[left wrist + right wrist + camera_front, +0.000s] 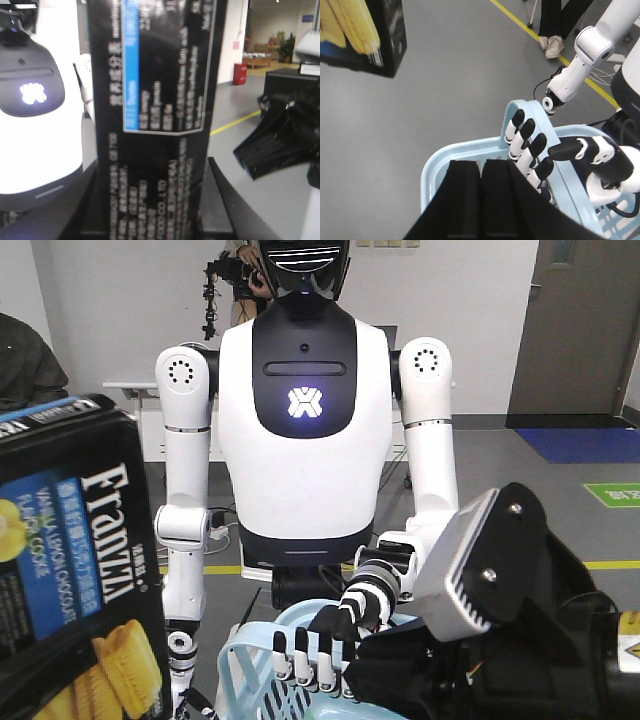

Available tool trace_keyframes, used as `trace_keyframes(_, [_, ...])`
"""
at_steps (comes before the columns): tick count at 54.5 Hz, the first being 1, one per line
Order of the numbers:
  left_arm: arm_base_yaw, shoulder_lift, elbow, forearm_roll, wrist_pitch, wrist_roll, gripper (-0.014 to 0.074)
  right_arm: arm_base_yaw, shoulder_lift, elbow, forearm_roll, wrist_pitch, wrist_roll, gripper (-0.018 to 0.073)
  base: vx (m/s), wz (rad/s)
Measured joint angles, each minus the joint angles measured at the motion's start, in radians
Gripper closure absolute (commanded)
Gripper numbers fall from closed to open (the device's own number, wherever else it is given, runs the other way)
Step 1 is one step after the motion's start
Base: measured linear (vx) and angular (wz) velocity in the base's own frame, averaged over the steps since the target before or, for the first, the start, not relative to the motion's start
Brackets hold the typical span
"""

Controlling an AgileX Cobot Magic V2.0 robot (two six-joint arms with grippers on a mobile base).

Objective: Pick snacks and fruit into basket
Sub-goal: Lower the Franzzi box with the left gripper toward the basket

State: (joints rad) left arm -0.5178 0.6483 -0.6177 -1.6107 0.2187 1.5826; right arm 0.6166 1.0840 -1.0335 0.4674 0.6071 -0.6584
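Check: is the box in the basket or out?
Out. In the right wrist view the box hangs over bare floor, apart from the basket; the left gripper clamps it.

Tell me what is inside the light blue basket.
Only the slatted side and a bit of something green show inside the basket. The right end effector and a humanoid's hand cover the rest, so contents there cannot be seen.

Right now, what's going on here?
The left gripper is clamped on a black-and-blue box, raised and apart from the basket. A white humanoid facing the rig holds the basket with one hand. The right gripper, jaws together and empty, hangs over the basket. The box is not yet in.
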Motion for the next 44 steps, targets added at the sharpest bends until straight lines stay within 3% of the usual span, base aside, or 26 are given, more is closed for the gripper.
trace_keyframes(13, [0.000, 0.083, 0.000, 0.008, 0.064, -0.007, 0.0601, 0.000, -0.031, 0.000, 0.003, -0.062, 0.027, 0.0567, 0.00, 0.00])
trace_keyframes(28, [0.000, 0.143, 0.000, 0.017, 0.072, -0.116, 0.0596, 0.000, -0.035, 0.000, 0.003, -0.094, 0.037, 0.0567, 0.00, 0.00])
trace_keyframes(44, [0.000, 0.157, 0.109, -0.011, -0.010, -0.150, 0.0595, 0.000, -0.080, 0.000, 0.003, -0.213, 0.037, 0.0567, 0.00, 0.00])
